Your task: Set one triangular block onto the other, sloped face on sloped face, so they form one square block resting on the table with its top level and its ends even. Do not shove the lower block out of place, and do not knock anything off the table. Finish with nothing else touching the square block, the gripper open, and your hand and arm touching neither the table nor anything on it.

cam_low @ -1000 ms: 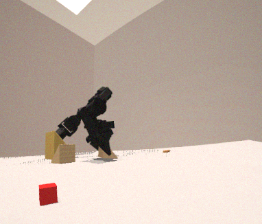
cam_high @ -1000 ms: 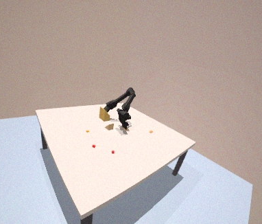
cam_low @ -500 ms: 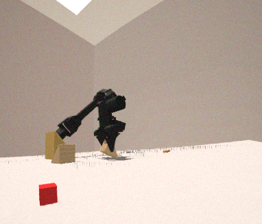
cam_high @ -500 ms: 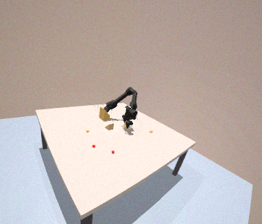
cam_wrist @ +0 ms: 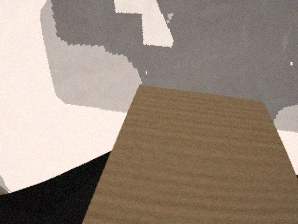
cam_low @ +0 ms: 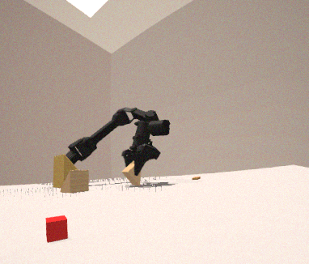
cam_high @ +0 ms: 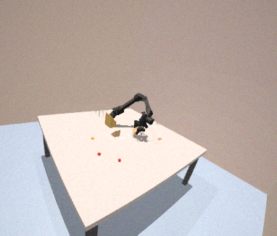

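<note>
A bare test room — plain grey-brown walls (cam_low: 222, 81), one white table (cam_high: 126, 181), pale floor (cam_high: 10, 181).

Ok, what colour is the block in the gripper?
Light tan wood-grain triangular block, clearest in the wrist view.
</note>
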`<act>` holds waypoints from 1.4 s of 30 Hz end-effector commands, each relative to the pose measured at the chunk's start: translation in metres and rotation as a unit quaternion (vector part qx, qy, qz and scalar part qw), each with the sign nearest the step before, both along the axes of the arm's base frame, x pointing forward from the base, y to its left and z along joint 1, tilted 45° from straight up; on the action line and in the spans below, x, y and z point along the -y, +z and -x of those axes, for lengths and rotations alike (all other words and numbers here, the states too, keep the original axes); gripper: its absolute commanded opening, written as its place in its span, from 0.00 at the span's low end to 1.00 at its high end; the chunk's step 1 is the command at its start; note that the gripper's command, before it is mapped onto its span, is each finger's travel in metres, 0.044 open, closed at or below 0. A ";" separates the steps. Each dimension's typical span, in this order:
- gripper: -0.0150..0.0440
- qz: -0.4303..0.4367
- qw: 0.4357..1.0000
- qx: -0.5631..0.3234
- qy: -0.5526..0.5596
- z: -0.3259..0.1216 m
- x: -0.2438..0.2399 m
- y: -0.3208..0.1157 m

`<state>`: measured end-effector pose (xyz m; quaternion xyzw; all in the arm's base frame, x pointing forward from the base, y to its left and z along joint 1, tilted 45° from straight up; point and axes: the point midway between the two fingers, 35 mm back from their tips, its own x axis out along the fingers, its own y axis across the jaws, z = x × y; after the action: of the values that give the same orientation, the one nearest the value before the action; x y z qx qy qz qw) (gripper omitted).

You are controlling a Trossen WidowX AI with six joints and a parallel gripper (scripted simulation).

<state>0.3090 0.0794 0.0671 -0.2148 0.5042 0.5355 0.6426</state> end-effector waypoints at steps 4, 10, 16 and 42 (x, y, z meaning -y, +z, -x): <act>0.25 0.089 0.995 -0.037 0.024 -0.005 -0.009 0.009; 0.25 0.158 0.984 -0.064 0.045 -0.010 -0.017 0.015; 0.34 0.160 0.984 -0.064 0.047 -0.011 -0.018 0.016; 1.00 0.160 0.984 -0.064 0.047 -0.011 -0.018 0.016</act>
<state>0.3207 0.0972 0.0830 -0.3030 0.6135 0.4881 0.5419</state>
